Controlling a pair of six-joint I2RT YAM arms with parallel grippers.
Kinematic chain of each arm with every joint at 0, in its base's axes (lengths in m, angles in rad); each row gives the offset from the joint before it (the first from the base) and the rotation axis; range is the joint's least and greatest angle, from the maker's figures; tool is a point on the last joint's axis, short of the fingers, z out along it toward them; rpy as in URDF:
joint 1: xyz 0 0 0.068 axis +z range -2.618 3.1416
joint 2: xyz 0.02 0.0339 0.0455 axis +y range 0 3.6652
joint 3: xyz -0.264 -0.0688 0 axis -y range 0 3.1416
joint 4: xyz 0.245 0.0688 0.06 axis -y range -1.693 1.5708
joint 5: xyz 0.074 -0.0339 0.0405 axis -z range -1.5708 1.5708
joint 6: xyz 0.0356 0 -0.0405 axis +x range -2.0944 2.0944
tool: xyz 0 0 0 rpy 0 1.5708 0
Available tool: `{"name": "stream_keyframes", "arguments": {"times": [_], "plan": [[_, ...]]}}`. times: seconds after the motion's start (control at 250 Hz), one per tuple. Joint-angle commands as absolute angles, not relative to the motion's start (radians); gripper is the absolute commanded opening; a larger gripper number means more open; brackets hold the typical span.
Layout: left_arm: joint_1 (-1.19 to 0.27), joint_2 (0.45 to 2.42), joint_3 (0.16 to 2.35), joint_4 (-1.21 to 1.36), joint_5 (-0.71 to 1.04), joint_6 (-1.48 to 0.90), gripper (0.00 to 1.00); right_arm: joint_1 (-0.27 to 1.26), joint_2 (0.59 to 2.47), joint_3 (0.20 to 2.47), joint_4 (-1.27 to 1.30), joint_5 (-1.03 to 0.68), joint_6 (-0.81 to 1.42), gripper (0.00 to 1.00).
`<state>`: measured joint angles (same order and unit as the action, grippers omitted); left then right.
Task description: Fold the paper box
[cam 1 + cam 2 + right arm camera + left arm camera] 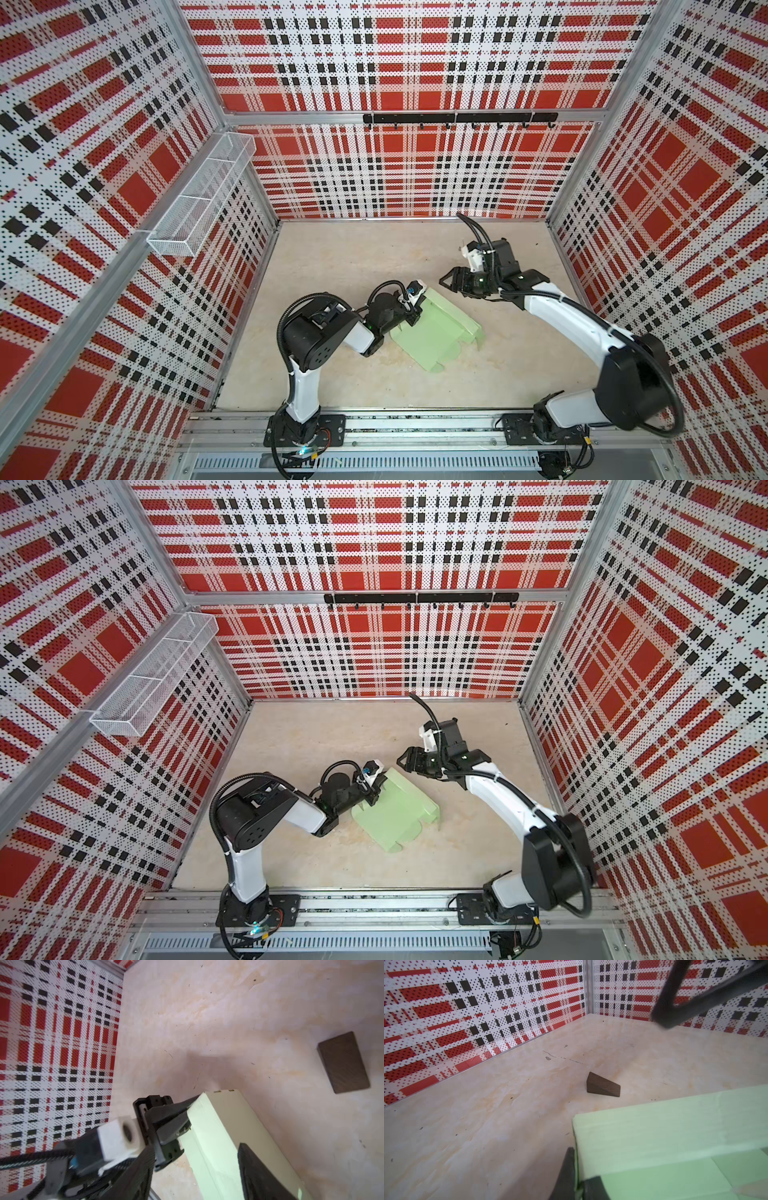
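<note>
- You are getting bright, even light in both top views; the surface (374, 382) is carrying only faint shadows.
- The plaid walls (395, 174) are bowing toward the picture edges.
- In the right wrist view the left wrist camera (118, 1138) is smearing with blur.
- In the left wrist view the paper box (675, 1136) is going soft near the lens.

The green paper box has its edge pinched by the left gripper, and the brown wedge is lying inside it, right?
No. The left gripper does pinch the edge of the paper box, but the brown wedge is not inside it: the left wrist view shows it lying on the table, apart from the box.
</note>
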<state>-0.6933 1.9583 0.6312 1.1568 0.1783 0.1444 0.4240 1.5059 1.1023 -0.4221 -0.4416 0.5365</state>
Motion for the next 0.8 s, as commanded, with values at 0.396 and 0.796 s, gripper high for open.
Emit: {"name": "stream_keyframes", "arguments": {"times": [0.396, 0.796], "plan": [[-0.721, 2.026, 0.641, 1.182, 0.190, 0.140, 0.12, 0.413, 1.679, 1.074, -0.275, -0.544, 0.382, 0.62], [-0.727, 2.041, 0.641, 1.180, 0.177, 0.136, 0.17, 0.402, 1.772, 1.015, -0.194, -0.532, 0.400, 0.57]]}}
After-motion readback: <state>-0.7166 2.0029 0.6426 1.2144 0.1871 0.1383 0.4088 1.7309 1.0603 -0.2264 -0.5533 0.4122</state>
